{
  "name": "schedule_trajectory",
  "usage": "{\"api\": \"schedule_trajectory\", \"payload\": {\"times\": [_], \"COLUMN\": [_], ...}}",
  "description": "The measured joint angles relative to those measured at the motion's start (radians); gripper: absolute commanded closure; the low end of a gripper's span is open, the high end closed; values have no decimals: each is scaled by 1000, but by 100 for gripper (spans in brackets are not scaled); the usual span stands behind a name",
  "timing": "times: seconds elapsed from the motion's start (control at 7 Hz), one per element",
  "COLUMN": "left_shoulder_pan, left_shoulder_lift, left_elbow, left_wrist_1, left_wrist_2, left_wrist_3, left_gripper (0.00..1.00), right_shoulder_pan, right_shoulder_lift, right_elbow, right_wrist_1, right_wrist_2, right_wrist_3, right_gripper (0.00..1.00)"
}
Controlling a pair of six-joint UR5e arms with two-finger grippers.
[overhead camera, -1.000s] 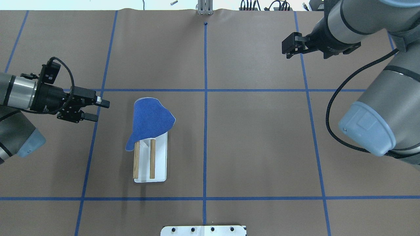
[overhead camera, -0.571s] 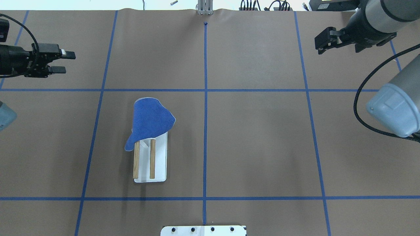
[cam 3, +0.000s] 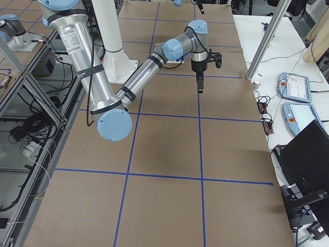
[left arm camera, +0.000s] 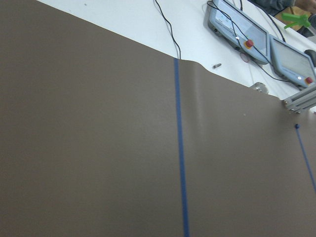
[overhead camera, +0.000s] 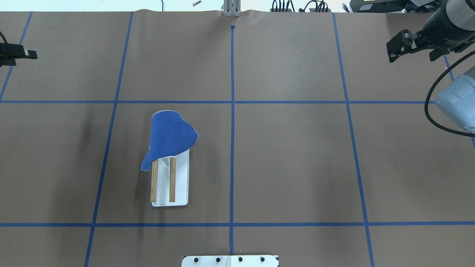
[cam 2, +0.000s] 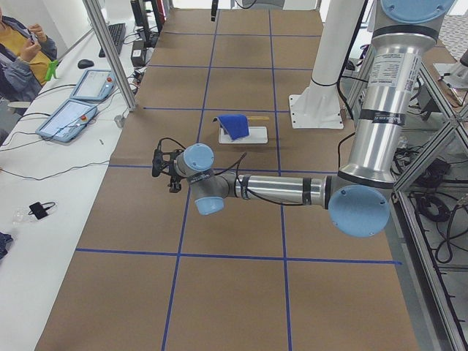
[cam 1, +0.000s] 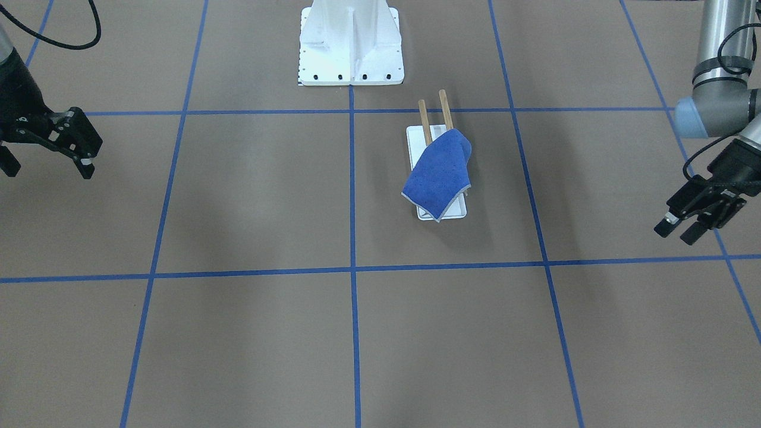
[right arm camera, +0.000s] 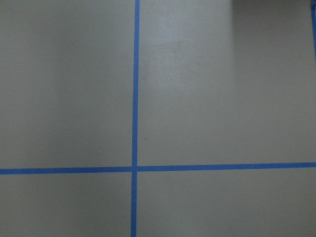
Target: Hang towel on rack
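Note:
The royal-blue towel (overhead camera: 169, 139) lies draped over the far end of the rack and hangs down on both sides; it also shows in the front view (cam 1: 440, 175). The rack's two wooden dowels (overhead camera: 172, 180) stand over a white base plate (overhead camera: 182, 178), their near halves bare. My left gripper (cam 1: 676, 232) is open and empty, far off to the rack's left, and only a finger (overhead camera: 24, 55) shows at the overhead view's edge. My right gripper (cam 1: 47, 171) is open and empty, far off at the table's right side (overhead camera: 392, 56).
A large white bolted pedestal (cam 1: 351, 41) stands at the robot's side of the table. Blue tape lines (overhead camera: 232, 148) divide the brown table cover. Teach pendants (left arm camera: 237, 29) and cables lie on the white bench beyond the far edge. An operator (cam 2: 22, 51) sits there.
Both arms have drawn back outward and toward the far side: the left gripper has gone to the overhead view's left edge, the right one further right. Towel and rack have not moved.

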Motion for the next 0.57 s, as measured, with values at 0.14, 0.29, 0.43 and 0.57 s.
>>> {"api": "schedule_trajectory", "payload": {"times": [0.14,0.29,0.43,0.57], "left_shoulder_pan": [-32,-67,-100,-125], "left_shoulder_lift": [3,3,4,2], "left_elbow": [4,8,8,-1], "left_wrist_1": [92,173,256,349], "left_wrist_2": [31,48,51,39], "left_wrist_3": [168,320,455,546], "left_gripper": [2,2,2,2], "right_shoulder_pan": [46,92,138,174], "right_shoulder_lift": [-23,-46,-68,-90], "right_elbow": [-58,-119,-176,-214], "right_wrist_1": [45,86,116,131], "right_wrist_2": [47,97,136,155], "right_wrist_3": [-57,-123,-203,-277], "right_gripper": [0,0,0,0]}}
